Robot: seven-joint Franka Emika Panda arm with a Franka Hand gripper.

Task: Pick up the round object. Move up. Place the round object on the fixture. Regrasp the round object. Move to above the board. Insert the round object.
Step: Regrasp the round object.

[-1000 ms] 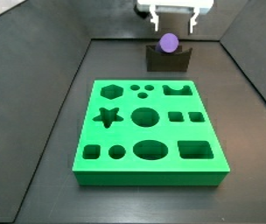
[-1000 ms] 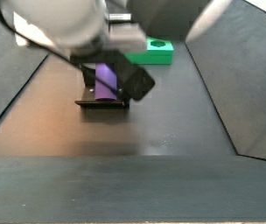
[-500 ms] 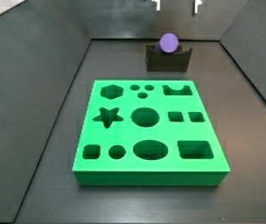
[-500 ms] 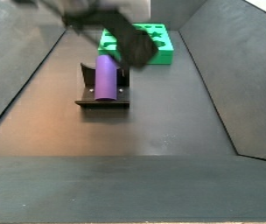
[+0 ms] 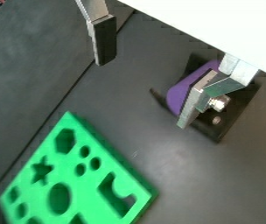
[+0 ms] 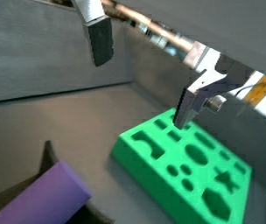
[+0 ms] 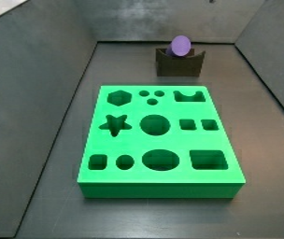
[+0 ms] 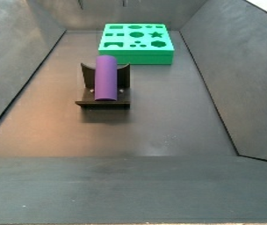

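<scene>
The round object (image 8: 106,77) lies lengthwise in the fixture (image 8: 102,99), pointing toward the far board (image 8: 137,42); the empty gripper (image 5: 159,74), fingers wide, apparently hangs above it.

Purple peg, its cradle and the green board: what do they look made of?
Round object: looks like matte plastic, even purple, no glare. Fixture under it: dark, dull, metal or plastic, can't tell. Board: bright green, uniform colour, clean-edged cut-outs, probably plastic or printed. Gripper is out of both side views, above the fixture in a wrist view, jaws open and empty.
</scene>
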